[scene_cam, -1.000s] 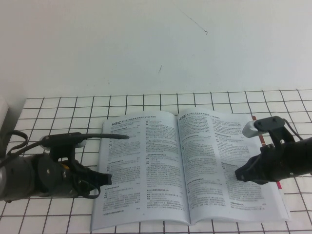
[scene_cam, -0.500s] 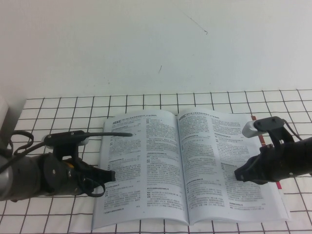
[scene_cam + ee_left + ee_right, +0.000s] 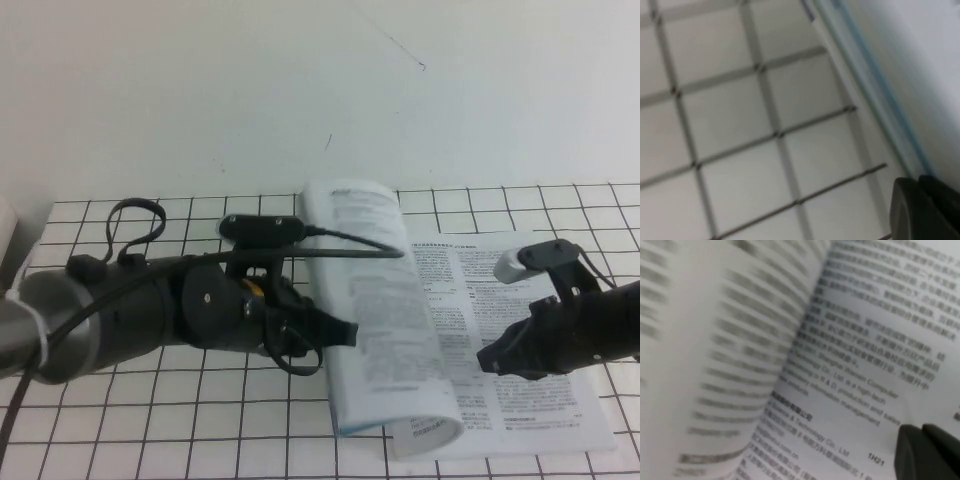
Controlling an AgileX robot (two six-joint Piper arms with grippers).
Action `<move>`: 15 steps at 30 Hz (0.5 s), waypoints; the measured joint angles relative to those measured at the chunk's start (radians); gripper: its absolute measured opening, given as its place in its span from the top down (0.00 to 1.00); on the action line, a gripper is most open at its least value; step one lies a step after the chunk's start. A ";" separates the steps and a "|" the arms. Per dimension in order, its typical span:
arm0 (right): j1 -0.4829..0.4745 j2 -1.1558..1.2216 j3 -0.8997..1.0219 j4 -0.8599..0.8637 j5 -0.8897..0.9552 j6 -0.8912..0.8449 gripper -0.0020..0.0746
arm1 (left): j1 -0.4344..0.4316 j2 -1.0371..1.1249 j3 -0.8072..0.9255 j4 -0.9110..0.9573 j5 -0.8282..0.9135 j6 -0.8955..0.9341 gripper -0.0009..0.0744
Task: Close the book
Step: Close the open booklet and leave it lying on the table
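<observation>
Book (image 3: 385,300) half folded over.
Left gripper (image 3: 345,333) pressed together against book's raised half; right gripper (image 3: 487,360) same, over its flat page.

We see the left arm (image 3: 120,325) as a thick grey-and-black cylinder with a white band (image 3: 35,335), a yellow spot (image 3: 256,290) and looping black cables (image 3: 135,212). Its black left gripper (image 3: 340,332) sits mid-scene. The right arm (image 3: 590,325) is black with a white cap (image 3: 510,265), and the black right gripper (image 3: 492,358) sits at the near right.
</observation>
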 joint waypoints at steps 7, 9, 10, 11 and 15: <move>0.000 -0.201 0.000 -0.174 -0.085 0.000 0.98 | -0.016 -0.158 -0.013 0.000 -0.023 0.095 0.99; -0.002 -0.282 0.007 -0.269 -0.129 0.000 0.98 | -0.016 -0.207 -0.013 0.002 -0.013 0.135 0.99; -0.002 -0.315 0.009 -0.298 -0.143 0.000 0.98 | -0.016 -0.227 -0.013 0.006 -0.009 0.147 0.99; -0.002 -0.358 0.009 -0.328 -0.148 0.000 0.98 | -0.016 -0.251 -0.013 0.015 -0.007 0.156 0.99; -0.020 -0.521 0.009 -0.369 -0.151 0.002 0.98 | -0.016 -0.354 -0.013 0.099 0.002 0.167 0.99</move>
